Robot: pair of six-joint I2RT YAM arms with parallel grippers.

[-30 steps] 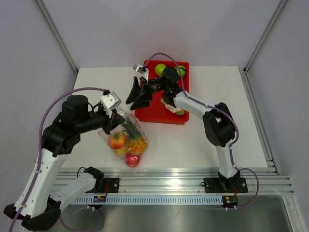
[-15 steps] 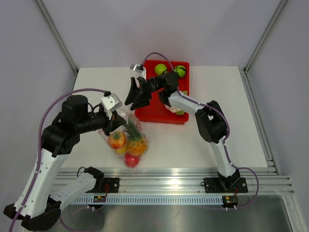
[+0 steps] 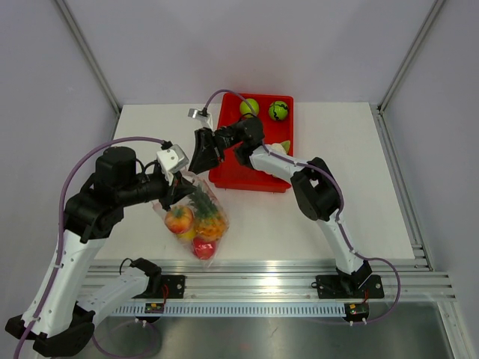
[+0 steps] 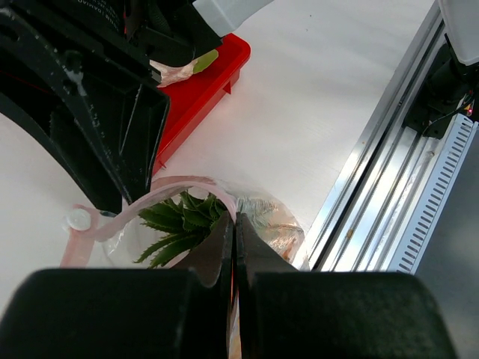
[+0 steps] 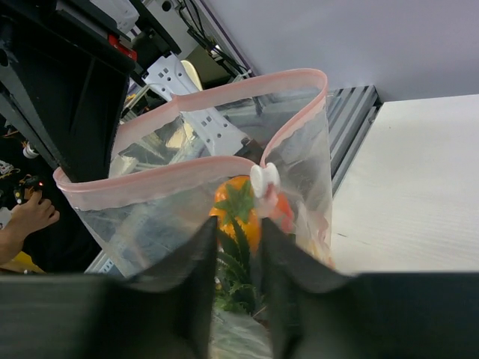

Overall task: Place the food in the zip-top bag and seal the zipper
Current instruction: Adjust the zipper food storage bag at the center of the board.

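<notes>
Right wrist: zip-top bag (image 5: pixel 172 196) gapes just beyond R gripper (image 5: pixel 238 228).

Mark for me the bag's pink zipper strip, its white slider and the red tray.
Pink-red zipper strip of the clear plastic bag (image 5: pixel 150 183): right wrist view, middle of the near lip.
Small white slider tab (image 5: pixel 264 179): right wrist view, its round face.
Red rectangular plastic tray (image 3: pixel 247 185): top external view, near rim.

Looking like a robotics test lab, going by the plain grey walls (image 3: pixel 337 45) and metal posts (image 3: pixel 84 45) boxing in a white bench (image 3: pixel 359 194), with an aluminium rail (image 3: pixel 262 284) and purple cables (image 3: pixel 120 138).
</notes>
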